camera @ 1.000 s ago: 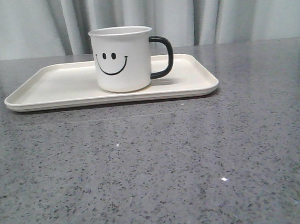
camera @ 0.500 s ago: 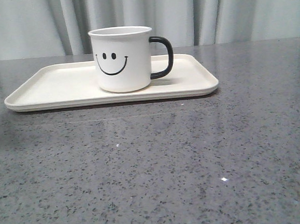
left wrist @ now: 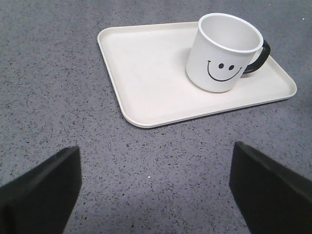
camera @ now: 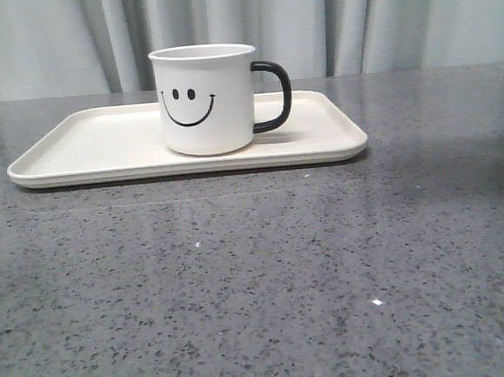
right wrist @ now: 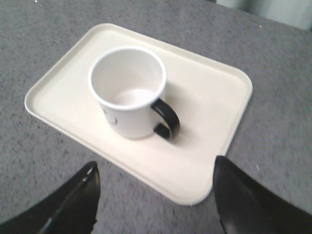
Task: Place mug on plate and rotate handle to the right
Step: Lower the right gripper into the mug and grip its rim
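Neither arm appears in the front view. In the right wrist view, the mug (right wrist: 127,92) turns most of its smiley face away, only a sliver showing beside the handle (right wrist: 166,120). In the left wrist view, the mug's body hides most of the handle. Both grippers' fingers (left wrist: 41,192) are cut off by the picture edges.

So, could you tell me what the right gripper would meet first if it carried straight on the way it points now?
Probably the near rim of the plate, just ahead of the open right gripper; the mug stands beyond it. Depth is unclear.
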Tool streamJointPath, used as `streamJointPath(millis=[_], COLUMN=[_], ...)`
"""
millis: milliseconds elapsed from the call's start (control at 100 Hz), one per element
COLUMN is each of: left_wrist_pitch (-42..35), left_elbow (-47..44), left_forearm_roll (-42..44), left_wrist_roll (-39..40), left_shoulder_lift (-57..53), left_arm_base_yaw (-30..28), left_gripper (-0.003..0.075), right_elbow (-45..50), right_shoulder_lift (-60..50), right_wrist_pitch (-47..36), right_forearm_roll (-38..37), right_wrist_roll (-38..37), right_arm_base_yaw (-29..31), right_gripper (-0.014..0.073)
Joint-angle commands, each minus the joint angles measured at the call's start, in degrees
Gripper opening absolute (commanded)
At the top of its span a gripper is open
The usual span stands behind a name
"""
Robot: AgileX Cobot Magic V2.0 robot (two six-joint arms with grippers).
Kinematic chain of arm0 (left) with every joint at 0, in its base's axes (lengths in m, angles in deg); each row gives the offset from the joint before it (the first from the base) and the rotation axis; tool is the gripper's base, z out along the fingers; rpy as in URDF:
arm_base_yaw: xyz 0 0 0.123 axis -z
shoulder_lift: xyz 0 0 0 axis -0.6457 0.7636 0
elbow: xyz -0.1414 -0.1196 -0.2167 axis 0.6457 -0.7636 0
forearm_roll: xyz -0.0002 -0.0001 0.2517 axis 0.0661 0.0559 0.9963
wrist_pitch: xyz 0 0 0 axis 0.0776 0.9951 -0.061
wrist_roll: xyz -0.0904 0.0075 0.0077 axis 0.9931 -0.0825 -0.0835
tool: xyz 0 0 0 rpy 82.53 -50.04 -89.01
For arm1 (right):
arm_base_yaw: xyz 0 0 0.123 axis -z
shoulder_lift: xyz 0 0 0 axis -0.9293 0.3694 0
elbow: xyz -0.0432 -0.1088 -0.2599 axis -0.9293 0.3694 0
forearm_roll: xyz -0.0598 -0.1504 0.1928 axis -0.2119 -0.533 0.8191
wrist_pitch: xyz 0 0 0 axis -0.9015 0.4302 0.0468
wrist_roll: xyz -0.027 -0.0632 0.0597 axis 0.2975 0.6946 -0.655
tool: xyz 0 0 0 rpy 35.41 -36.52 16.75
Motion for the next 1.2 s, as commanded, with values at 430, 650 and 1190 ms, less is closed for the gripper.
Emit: streamJointPath(millis=[430,650,1190], left_wrist_pitch=[-4.64,-4.64,-4.64], left_elbow=[1.44,1.44,1.44], left_forearm_roll=[-0.59,-0.59,-0.59], left_wrist_roll=[0.53,0.53,0.53], left_shoulder_lift=[0.04,0.04,0.04], left_arm_base_yaw=[-0.14,-0.14,-0.14], left_gripper=[0.0599,0.0599,0.0599], right_elbow=[-52.23,-57.42,-57.42], right_shoulder_lift=[40.52,46.68,48.30], right_wrist_pitch=[25.91,28.72,27.74], right_forearm_roll=[0.07,0.07,0.02], right_wrist_roll=[0.85,-0.25,-0.25], right_arm_base_yaw=[-0.74,-0.74,-0.74], right_gripper=[0.0500,0.0500,0.0174])
